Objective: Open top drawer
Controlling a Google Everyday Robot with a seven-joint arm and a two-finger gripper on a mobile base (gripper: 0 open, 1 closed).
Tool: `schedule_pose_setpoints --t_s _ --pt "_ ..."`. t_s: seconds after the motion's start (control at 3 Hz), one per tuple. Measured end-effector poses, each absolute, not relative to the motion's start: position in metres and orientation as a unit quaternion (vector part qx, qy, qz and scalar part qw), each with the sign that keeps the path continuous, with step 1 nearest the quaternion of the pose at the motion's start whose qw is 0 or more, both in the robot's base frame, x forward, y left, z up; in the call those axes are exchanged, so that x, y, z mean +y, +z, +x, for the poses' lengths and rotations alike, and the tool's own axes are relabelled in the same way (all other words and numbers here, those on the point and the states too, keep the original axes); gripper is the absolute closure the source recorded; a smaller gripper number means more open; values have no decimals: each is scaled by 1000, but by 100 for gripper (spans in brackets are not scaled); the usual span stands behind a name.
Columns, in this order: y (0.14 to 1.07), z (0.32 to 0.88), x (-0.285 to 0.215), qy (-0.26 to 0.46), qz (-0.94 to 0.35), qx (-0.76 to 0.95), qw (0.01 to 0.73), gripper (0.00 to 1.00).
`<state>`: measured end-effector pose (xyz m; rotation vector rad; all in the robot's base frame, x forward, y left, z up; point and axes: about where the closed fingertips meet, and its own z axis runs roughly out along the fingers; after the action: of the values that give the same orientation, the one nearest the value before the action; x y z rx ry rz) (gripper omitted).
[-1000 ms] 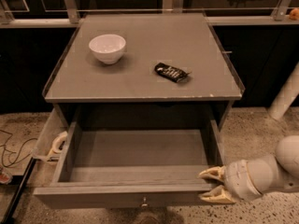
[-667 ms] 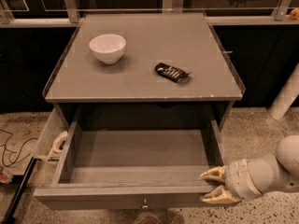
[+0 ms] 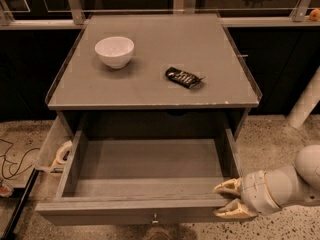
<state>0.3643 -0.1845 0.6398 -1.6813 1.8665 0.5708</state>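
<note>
The top drawer (image 3: 150,171) of the grey cabinet stands pulled far out toward me, its deep grey interior bare. Its small metal knob (image 3: 155,217) shows at the centre of the front panel, at the bottom of the view. My gripper (image 3: 226,199) sits at the drawer's front right corner, its two pale fingers spread apart, one above the front panel's top edge and one in front of it. It holds nothing.
On the cabinet top (image 3: 210,79) stand a white bowl (image 3: 114,51) at the back left and a dark snack packet (image 3: 183,77) near the middle. A pale strip with a tape roll (image 3: 63,152) hangs at the cabinet's left side. Cables (image 3: 12,159) lie on the speckled floor at left.
</note>
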Motion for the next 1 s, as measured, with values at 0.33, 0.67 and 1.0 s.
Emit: schedule_pose_setpoints --t_s 0.33,0.67,1.0 --pt "641 359 -183 220 -632 688 280 34" --pt "635 327 -188 235 -638 683 269 28" --pt "639 328 -187 235 -638 683 269 51"
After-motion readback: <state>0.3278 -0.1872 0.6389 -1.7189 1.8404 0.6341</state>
